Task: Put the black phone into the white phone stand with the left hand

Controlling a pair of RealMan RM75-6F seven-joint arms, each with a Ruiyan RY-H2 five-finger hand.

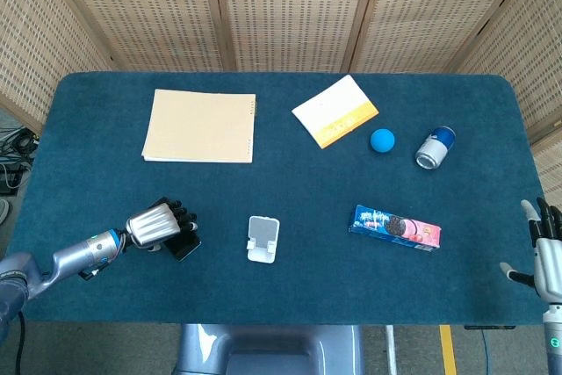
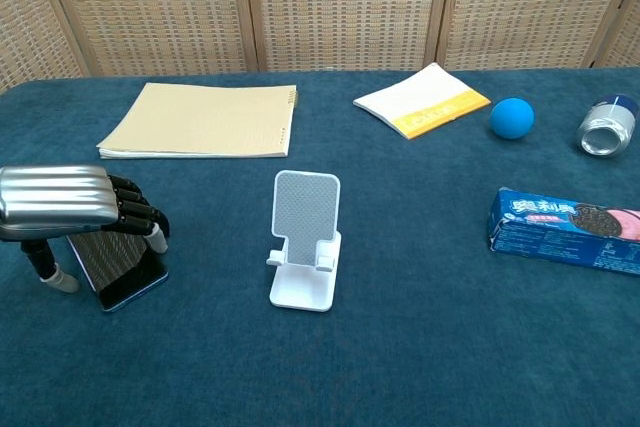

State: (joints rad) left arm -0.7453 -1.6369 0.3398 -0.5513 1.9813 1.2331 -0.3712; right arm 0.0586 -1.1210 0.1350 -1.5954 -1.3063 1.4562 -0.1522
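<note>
The blue-carpeted table (image 1: 105, 120) fills the head view from edge to edge, and on its far left part lies the big tan notebook (image 1: 200, 126), flat, well apart from everything else. Next in size, the white and yellow booklet (image 1: 335, 111) sits angled near the far middle. Down at the near left, the left hand (image 1: 156, 224) is arched over the black phone (image 2: 118, 262), fingers (image 2: 138, 213) curled down across its far end and the thumb reaching down on the near left side; the phone looks propped at a tilt under the palm, though whether the hand truly grips it or only touches it, I cannot tell. At the far right edge of the head view the right hand (image 1: 543, 256) hangs off the table's near corner, fingers pointing up and spread, holding nothing. The blue cookie box (image 2: 565, 230) lies flat on the right, near side. The white phone stand (image 2: 304, 239) sits upright in the middle, just right of the phone and apart from it, cradle empty. Far right, the silver and blue drink can lies on its side, and just left of it, not touching, rests the blue ball (image 2: 512, 117).
</note>
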